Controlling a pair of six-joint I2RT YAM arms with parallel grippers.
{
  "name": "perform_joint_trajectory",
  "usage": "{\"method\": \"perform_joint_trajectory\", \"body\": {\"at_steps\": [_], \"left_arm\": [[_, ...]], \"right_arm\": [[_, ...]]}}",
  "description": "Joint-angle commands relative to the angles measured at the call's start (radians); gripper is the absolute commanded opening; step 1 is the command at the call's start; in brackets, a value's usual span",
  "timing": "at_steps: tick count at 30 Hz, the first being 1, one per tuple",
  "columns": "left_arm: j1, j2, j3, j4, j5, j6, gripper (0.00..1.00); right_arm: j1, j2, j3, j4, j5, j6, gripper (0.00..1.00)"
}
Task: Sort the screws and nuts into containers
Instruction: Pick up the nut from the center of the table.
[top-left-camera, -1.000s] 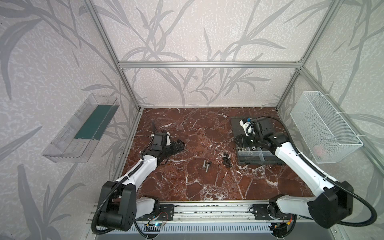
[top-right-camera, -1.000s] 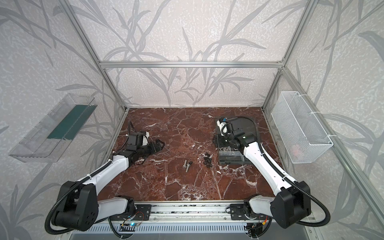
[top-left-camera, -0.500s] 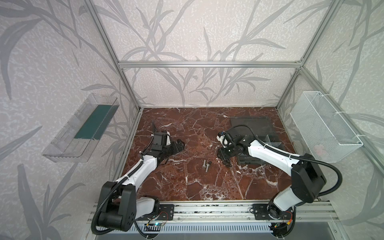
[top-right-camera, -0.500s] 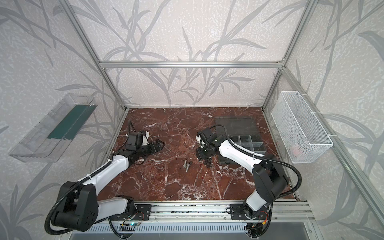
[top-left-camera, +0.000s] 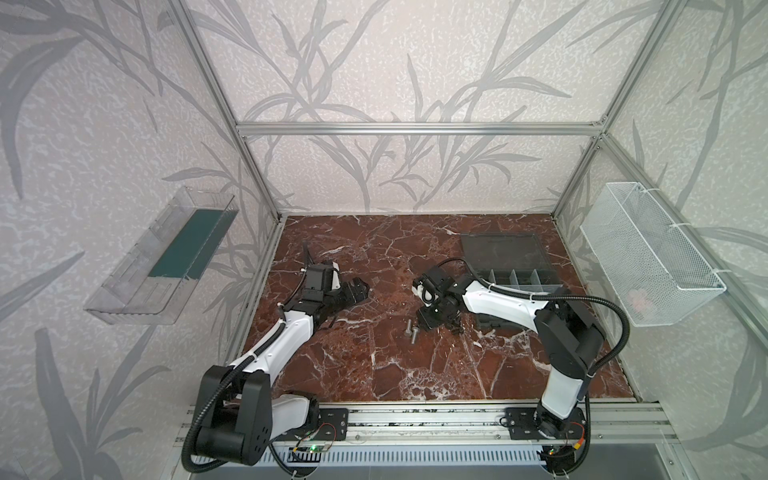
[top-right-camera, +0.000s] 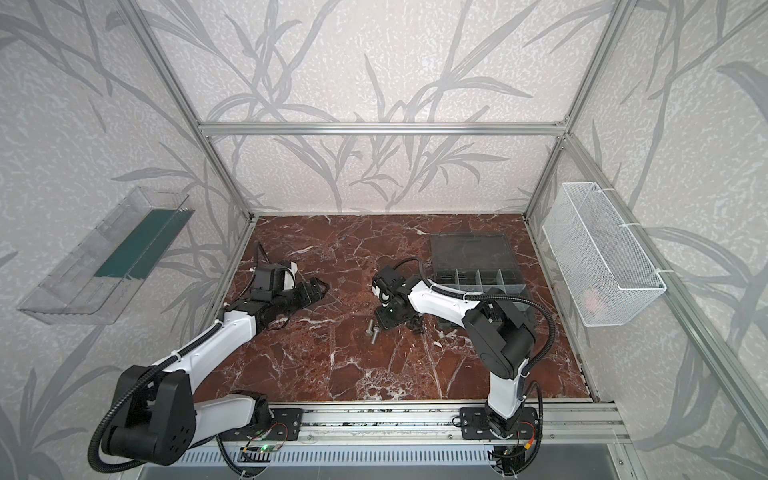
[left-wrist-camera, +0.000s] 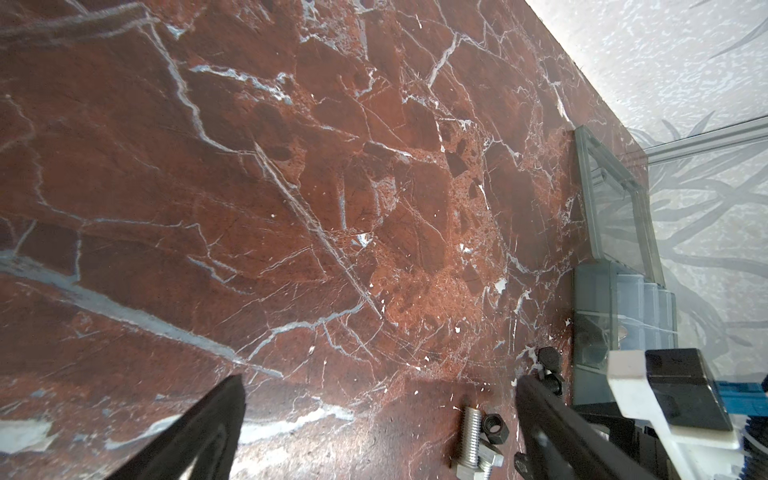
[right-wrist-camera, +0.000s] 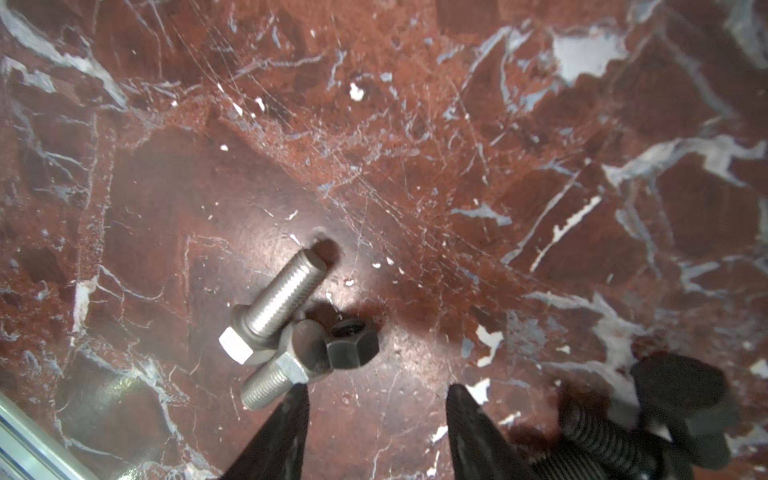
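**Fingers (right-wrist-camera: 278, 449) of the right gripper (right-wrist-camera: 376, 399) apart, nothing held**

In the right wrist view only the finger tips show; the rest is cut off by the frame edge. They stand partly apart over the bare marble table (right-wrist-camera: 415, 166) and grip nothing. One tip lies just beside the shaft of a silver screw (right-wrist-camera: 272, 382); contact cannot be judged. A second silver screw (right-wrist-camera: 282, 291) lies with its head against the first, and a black nut (right-wrist-camera: 351, 343) sits against the second screw's head. The black screws (right-wrist-camera: 602, 436) near the other finger are blurred and partly cut off.

The left gripper (left-wrist-camera: 379, 380) holds its fingers (left-wrist-camera: 208, 436) wide apart, with nothing between them.

The organiser box (left-wrist-camera: 594, 332) sits at the table's far right, its lid (top-left-camera: 505, 253) laid flat behind it. The right arm (top-left-camera: 498, 297) hides its near part. Four compartments (top-left-camera: 515, 277) show in both top views; their contents cannot be made out.
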Motion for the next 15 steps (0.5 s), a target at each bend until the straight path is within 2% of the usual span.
{"method": "perform_joint_trajectory", "body": {"at_steps": [1,9,15], "left_arm": [[0.005,-0.024,-0.009,-0.003,-0.005,0.009,0.99],[0.008,-0.014,-0.006,-0.004,0.001,0.009,0.99],[0.008,-0.006,-0.004,0.001,0.007,0.006,0.99]], "right_arm": [[0.007,0.033,0.037,0.004,0.012,-0.008,0.55],[0.008,0.078,0.050,-0.012,0.028,-0.015,0.52],[0.009,0.095,0.040,-0.013,0.017,-0.024,0.47]]}}
